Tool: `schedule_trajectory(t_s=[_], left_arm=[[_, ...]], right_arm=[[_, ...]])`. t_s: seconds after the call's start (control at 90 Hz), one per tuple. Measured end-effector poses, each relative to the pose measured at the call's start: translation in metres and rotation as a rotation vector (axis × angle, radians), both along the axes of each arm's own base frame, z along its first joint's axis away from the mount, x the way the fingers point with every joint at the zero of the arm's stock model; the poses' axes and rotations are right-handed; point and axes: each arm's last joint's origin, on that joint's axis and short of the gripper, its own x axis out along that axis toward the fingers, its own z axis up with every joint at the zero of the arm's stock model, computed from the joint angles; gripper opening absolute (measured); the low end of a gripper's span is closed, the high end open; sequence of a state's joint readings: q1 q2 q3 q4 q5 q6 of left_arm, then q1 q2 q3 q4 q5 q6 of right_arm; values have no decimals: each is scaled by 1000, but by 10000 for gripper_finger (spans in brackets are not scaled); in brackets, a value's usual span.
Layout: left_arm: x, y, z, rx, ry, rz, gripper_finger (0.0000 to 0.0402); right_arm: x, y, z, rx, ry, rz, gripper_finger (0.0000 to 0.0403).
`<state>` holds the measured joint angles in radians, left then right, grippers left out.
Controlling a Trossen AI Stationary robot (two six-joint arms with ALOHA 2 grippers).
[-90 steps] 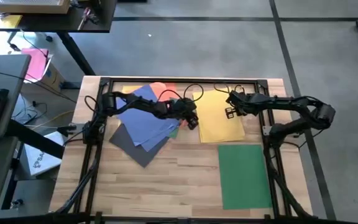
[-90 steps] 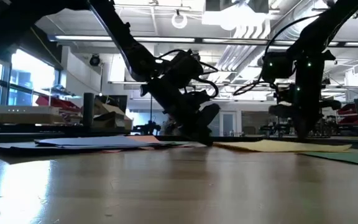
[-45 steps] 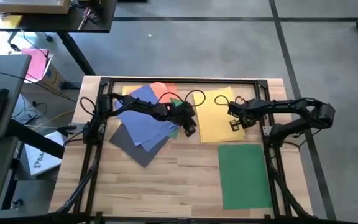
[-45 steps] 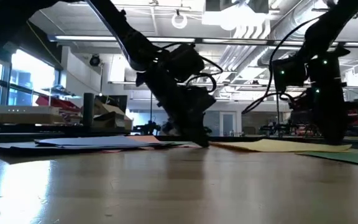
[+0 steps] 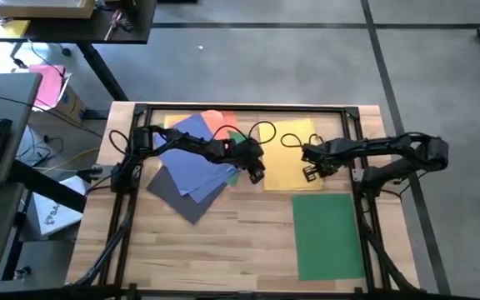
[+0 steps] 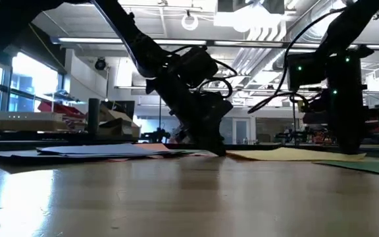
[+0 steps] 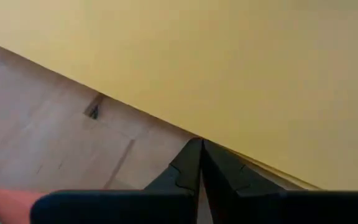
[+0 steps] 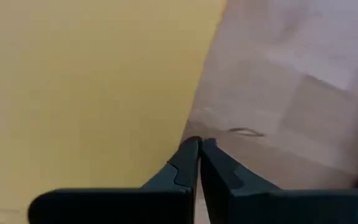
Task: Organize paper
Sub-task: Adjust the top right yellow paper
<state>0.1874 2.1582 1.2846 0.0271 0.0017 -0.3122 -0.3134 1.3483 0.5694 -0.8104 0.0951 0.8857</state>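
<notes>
We have the yellow sheet [image 5: 288,156] lying flat on the worktop [image 5: 223,242] between our two arms, its long axis running from the far rail toward the near edge, with the green sheet [image 5: 327,235] just nearer the front and a little to the right. The rest of the paper, blue [image 5: 192,154], dark grey [image 5: 173,193] and orange [image 5: 217,122] sheets, sits fanned in a loose pile to the left

Our left tool [image 5: 257,173] is down at the yellow sheet's left long edge, near its front corner; in its wrist view the fingertips [image 7: 199,163] are pressed together right at that edge, and we cannot tell whether they pinch the paper or only touch the wood beside it. Our right tool [image 5: 310,173] sits over the same sheet near its front right corner, fingers likewise closed tip to tip at the paper's border [image 8: 194,163], holding nothing we can make out

So the sheet lies between the tools, each at one side edge, neither clearly nearer. We judge that the next move depends on both pushing in from its side edges to square it up
</notes>
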Motion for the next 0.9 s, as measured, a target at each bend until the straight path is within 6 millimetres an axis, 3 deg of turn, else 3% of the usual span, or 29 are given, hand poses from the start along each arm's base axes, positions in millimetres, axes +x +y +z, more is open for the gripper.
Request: schedule_trajectory(t_s=[0.356,0.644,0.9], left_arm=[[2,0,1,41,-23,12,0],[-6,-4,37,87,-15,-16,0],[-5,-28,12,-50,66,-124,0]], right_arm=[[1,3,4,20,13,17,0],[-5,11,8,27,116,9,0],[8,31,7,31,9,43,0]])
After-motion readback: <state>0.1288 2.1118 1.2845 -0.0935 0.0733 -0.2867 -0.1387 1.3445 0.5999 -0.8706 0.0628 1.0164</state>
